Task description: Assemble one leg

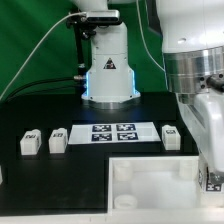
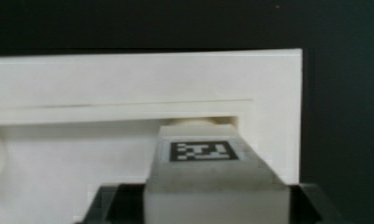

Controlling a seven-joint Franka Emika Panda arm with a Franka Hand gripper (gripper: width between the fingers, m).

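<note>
In the wrist view my gripper (image 2: pixel 209 206) is shut on a leg (image 2: pixel 205 160), a small white block with a black-and-white tag facing the camera. Dark fingers (image 2: pixel 116 206) press on both of its sides. The leg's far end sits at a corner of the large white panel (image 2: pixel 95 100), near its raised rim. I cannot tell whether they touch. In the exterior view the gripper (image 1: pixel 209 168) hangs over the panel's (image 1: pixel 150 182) right edge, and the held leg's tag (image 1: pixel 212 181) shows below it.
Three loose legs lie on the black table: two at the exterior view's left (image 1: pixel 29 142) (image 1: pixel 58 140) and one at the right (image 1: pixel 172 137). The marker board (image 1: pixel 112 131) lies between them. The robot base (image 1: pixel 108 70) stands behind.
</note>
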